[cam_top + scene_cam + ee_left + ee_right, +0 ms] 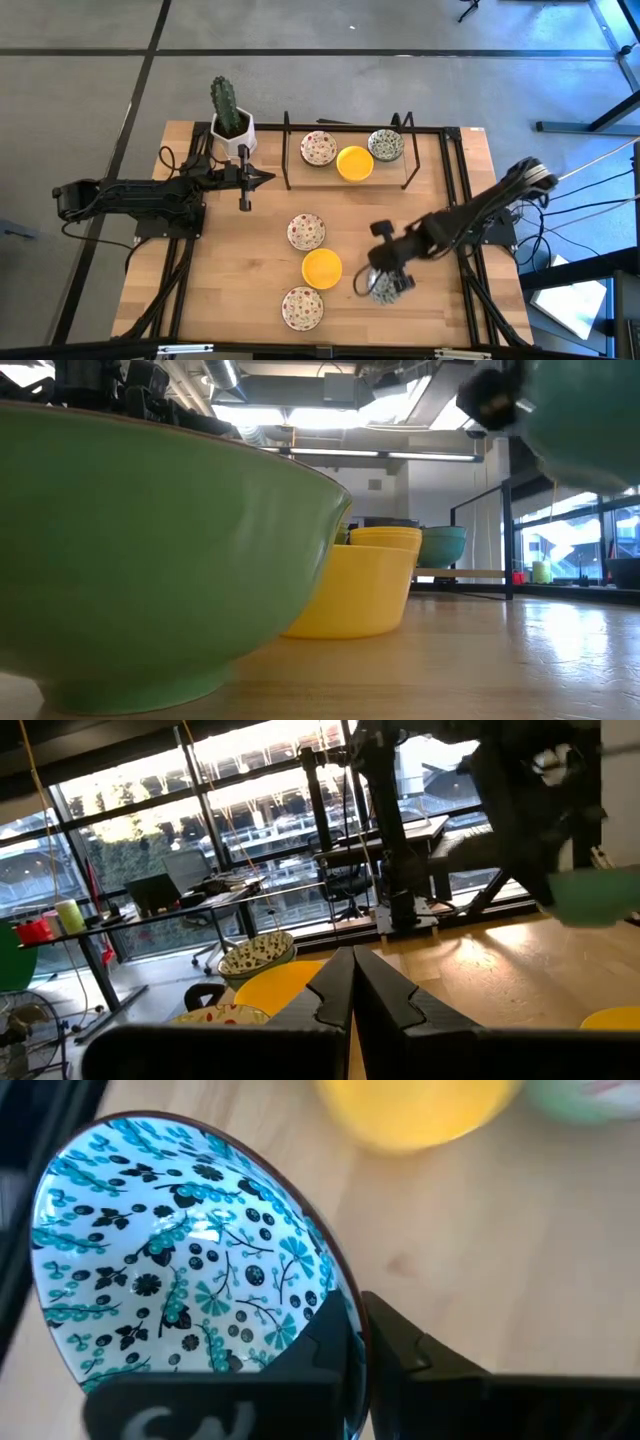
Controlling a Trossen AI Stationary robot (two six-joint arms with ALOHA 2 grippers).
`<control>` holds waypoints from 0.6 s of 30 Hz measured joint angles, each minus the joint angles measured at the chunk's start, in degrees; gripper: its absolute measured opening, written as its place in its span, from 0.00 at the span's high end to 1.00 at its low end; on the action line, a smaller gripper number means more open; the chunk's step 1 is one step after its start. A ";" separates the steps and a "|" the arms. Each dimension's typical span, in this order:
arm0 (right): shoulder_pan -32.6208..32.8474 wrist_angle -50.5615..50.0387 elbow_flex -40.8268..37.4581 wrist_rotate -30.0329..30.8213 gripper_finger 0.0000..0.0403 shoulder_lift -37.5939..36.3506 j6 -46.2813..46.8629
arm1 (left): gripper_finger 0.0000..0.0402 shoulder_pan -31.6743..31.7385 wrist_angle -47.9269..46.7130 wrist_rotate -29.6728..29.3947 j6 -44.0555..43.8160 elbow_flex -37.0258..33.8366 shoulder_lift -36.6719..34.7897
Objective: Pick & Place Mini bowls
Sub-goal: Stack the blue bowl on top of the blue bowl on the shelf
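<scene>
My right gripper (386, 272) hangs over the table's near right part, shut on a mini bowl (180, 1250) that is white inside with a teal-green pattern. That bowl also shows in the low view as a green underside (590, 415) above the table. Three mini bowls rest on their bases on the table: red-speckled (306, 232), yellow (322, 268), red-speckled (302, 308). Three more sit in the rack: red-speckled (318, 148), yellow (354, 163), grey-green (385, 146). My left gripper (270, 178) waits shut, level, near the rack's left end. My right gripper pinches the patterned bowl by its rim (345, 1295), one finger (310, 1350) inside the bowl and the other finger (410, 1345) outside. The fingers come slanting down from the table's right side. The bowl is lifted clear of the table.
A cactus in a white pot (231, 122) stands at the far left, just behind my left gripper. The black wire rack (290, 160) runs along the far side. Bare wood (430, 220) lies between the rack and my right arm.
</scene>
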 joint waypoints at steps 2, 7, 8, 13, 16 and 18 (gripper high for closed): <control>-2.13 -2.25 1.82 -0.58 0.96 -2.60 -0.20 | 0.99 0.01 0.02 -0.01 0.00 0.00 0.00; -6.33 -6.40 3.54 -4.06 0.96 -9.27 -3.27 | 0.99 -0.01 0.00 0.00 0.04 0.00 0.01; -6.98 -5.89 3.31 -5.17 0.96 -11.02 -3.98 | 0.99 -0.01 0.02 0.00 0.04 0.00 0.01; -9.41 3.29 -2.13 -6.15 0.96 -23.13 -5.57 | 0.99 0.01 0.02 0.00 0.04 0.00 -0.01; -10.51 6.76 -7.77 -5.95 0.96 -30.66 -3.88 | 0.99 0.00 0.02 -0.01 0.04 0.00 -0.01; -10.86 7.83 -11.75 -3.92 0.96 -35.46 -1.04 | 0.99 0.00 0.02 0.00 0.05 0.00 -0.01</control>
